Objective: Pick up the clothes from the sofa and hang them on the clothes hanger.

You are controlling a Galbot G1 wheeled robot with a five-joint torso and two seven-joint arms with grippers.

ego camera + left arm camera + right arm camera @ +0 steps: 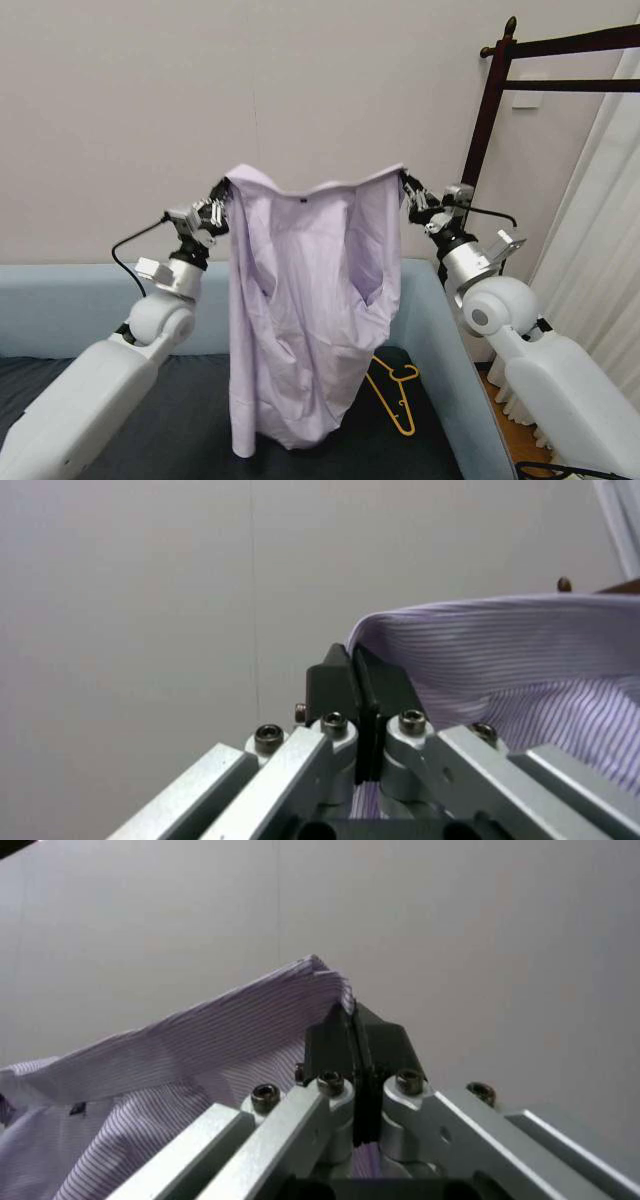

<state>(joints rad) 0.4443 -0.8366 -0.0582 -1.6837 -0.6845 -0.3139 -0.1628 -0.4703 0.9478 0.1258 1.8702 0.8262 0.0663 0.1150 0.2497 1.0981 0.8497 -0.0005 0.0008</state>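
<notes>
A lilac striped shirt [310, 310] hangs spread in the air above the sofa, held by its two shoulders. My left gripper [224, 198] is shut on the shirt's left shoulder edge; the left wrist view shows its black pads [340, 686] pinched on the striped cloth [520, 652]. My right gripper [405, 188] is shut on the other shoulder, and its pads [345, 1042] clamp the striped fabric [190, 1057]. The dark wooden clothes hanger stand [500, 95] rises at the right, behind my right arm.
The pale blue sofa [440, 350] with a dark seat cushion [190, 420] lies below the shirt. A yellow coat hanger [397, 395] rests on the seat near the sofa's right arm. White curtains [600, 250] hang at the far right. A plain wall stands behind.
</notes>
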